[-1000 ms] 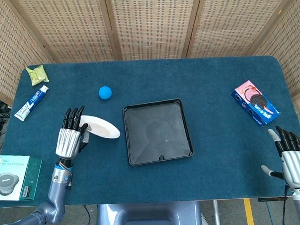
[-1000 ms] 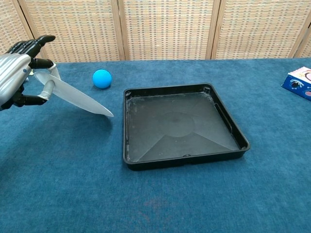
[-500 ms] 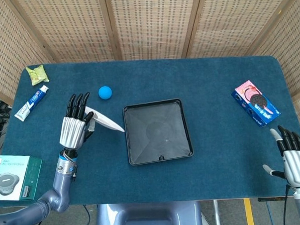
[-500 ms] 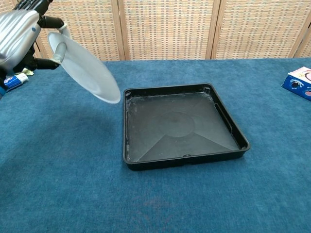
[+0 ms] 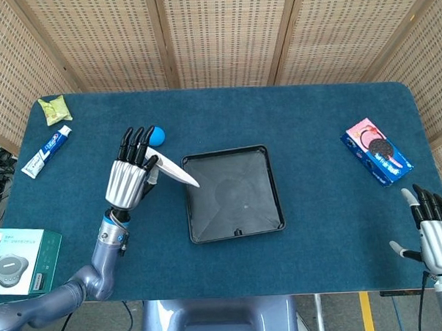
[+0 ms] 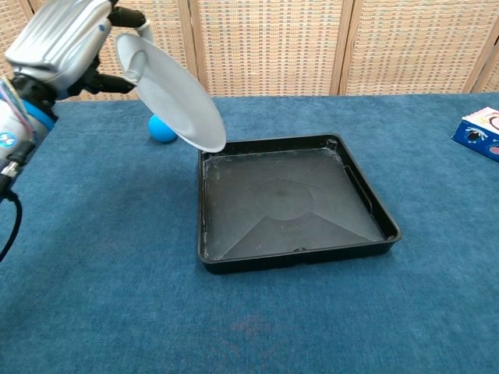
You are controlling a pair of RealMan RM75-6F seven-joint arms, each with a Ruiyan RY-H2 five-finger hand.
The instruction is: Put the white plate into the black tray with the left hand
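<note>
My left hand point(image 5: 130, 178) point(image 6: 66, 43) holds the white plate point(image 6: 173, 95) point(image 5: 176, 173) by its rim, lifted off the table and steeply tilted. The plate's lower edge hangs over the left rim of the black tray point(image 5: 232, 193) point(image 6: 288, 201), which lies empty in the middle of the blue table. My right hand point(image 5: 433, 232) hovers open at the table's near right corner, far from the tray, and shows only in the head view.
A blue ball point(image 5: 157, 135) point(image 6: 161, 128) lies just behind the left hand. A toothpaste tube point(image 5: 46, 151) and a green packet point(image 5: 56, 109) sit at the far left, a boxed device point(image 5: 20, 261) at the near left, a cookie box point(image 5: 376, 150) point(image 6: 479, 132) on the right.
My left hand has raised the plate and carried it right toward the tray, tilting it steeply. The right hand has barely shifted.
</note>
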